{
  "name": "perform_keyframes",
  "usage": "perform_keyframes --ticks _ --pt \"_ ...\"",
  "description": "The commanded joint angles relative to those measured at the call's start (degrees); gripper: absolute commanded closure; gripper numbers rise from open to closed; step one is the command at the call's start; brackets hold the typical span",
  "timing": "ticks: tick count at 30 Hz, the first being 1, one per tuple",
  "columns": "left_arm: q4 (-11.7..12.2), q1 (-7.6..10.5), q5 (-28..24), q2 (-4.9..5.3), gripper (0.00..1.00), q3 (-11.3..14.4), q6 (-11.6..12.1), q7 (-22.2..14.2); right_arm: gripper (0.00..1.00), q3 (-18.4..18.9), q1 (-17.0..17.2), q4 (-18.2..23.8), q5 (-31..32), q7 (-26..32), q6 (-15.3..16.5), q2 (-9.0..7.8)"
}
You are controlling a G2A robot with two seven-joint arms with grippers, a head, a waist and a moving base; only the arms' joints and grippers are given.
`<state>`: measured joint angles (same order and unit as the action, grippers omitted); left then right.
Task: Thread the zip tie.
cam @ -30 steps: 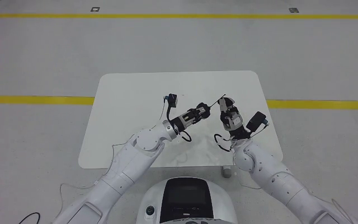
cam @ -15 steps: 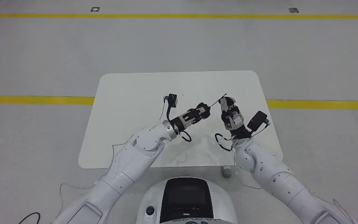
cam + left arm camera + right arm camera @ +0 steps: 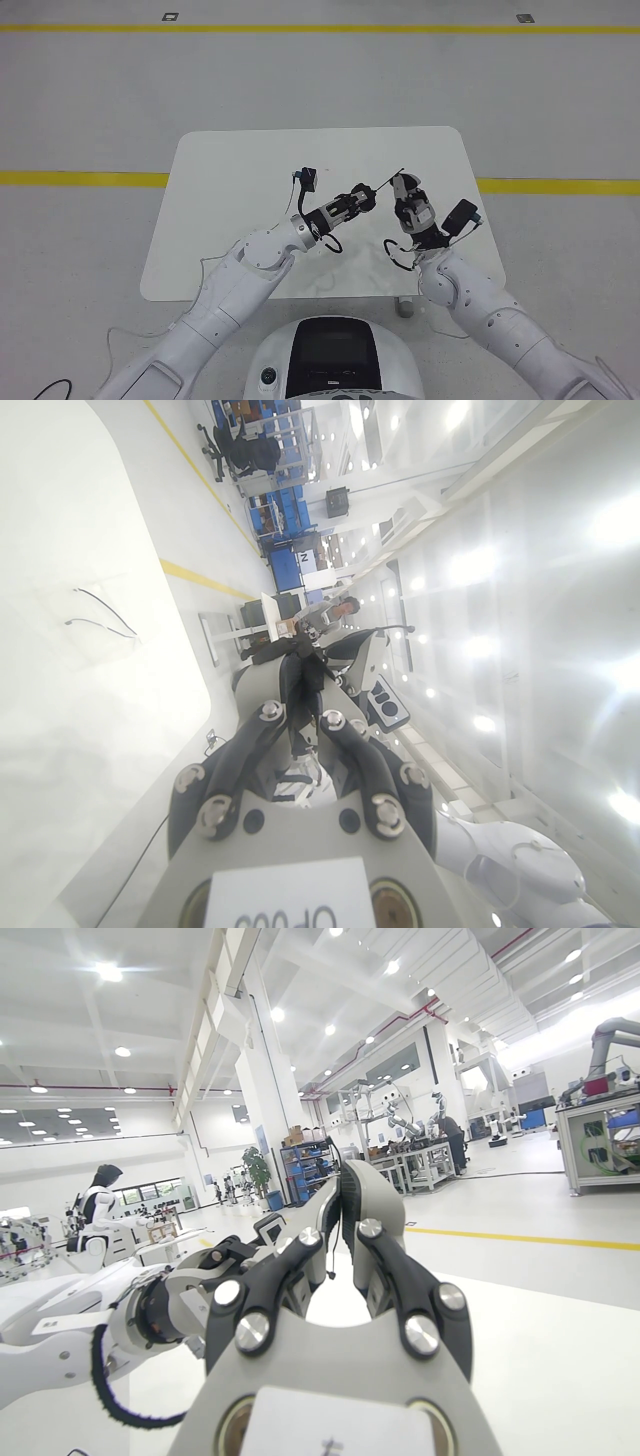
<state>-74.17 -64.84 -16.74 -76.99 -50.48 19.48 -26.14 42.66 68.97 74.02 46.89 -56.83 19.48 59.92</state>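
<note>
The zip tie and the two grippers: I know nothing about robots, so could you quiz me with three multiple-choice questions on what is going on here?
1. Where are the left gripper and the right gripper?
A. Close together above the table
B. At opposite ends of the table
C. Down on the floor

2. What colour is the zip tie?
A. Red
B. Black
C. Yellow

3. What state is the right gripper in?
A. Wide open and empty
B. Shut on the zip tie
C. Shut on a cup

Answers:
1 A: the top view shows their tips nearly meeting over the white top.
2 B: the right wrist view shows a thin black strand.
3 B: that view shows it closed with the strand pinched in it.
</note>
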Motion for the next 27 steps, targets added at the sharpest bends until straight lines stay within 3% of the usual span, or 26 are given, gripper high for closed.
perform_keyframes --ticks 1,27 --pt "0.0 0.00 0.0 0.00 1.00 0.0 0.0 0.0 1.00 0.0 0.0 0.0 0.0 0.1 0.0 0.03" --pt "0.0 0.00 0.0 0.00 1.00 0.0 0.0 0.0 1.00 -0.7 -0.5 -1.6 -1.0 0.6 0.0 0.43"
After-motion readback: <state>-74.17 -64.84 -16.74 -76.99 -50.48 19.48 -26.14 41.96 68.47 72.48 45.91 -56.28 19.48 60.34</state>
